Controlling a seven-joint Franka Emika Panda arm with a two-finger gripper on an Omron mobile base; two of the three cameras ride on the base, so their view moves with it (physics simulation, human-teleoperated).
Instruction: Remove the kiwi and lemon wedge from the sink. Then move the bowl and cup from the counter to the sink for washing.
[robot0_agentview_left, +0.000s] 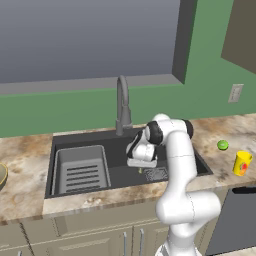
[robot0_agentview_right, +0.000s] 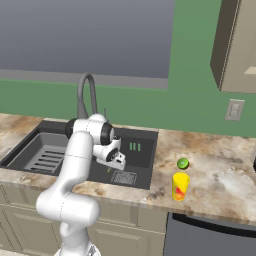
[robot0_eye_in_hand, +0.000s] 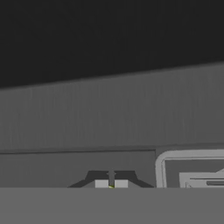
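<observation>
Inside the dark grey sink (robot0_agentview_left: 90, 138) (robot0_agentview_right: 146, 136), my gripper (robot0_agentview_left: 140, 168) (robot0_agentview_right: 111, 167) (robot0_eye_in_hand: 111, 184) hangs low over the basin floor, beside the square drain (robot0_agentview_left: 156, 174). It is shut on the lemon wedge (robot0_agentview_left: 140, 171) (robot0_eye_in_hand: 111, 187), a tiny yellow sliver pinched between the fingertips. The kiwi (robot0_agentview_left: 223, 145) (robot0_agentview_right: 183, 163) lies on the counter (robot0_agentview_left: 25, 165) (robot0_agentview_right: 220, 170) right of the sink. The yellow cup (robot0_agentview_left: 242, 163) (robot0_agentview_right: 180, 186) stands upright just in front of the kiwi. The bowl (robot0_agentview_left: 1, 176) shows only as a tan edge at the far left.
A grey ribbed rack (robot0_agentview_left: 81, 170) (robot0_agentview_right: 42, 155) fills the sink's left half. The gooseneck faucet (robot0_agentview_left: 122, 102) (robot0_agentview_right: 86, 92) rises behind the basin, close to my arm. A dark appliance front (robot0_agentview_left: 235, 220) sits below the counter at right.
</observation>
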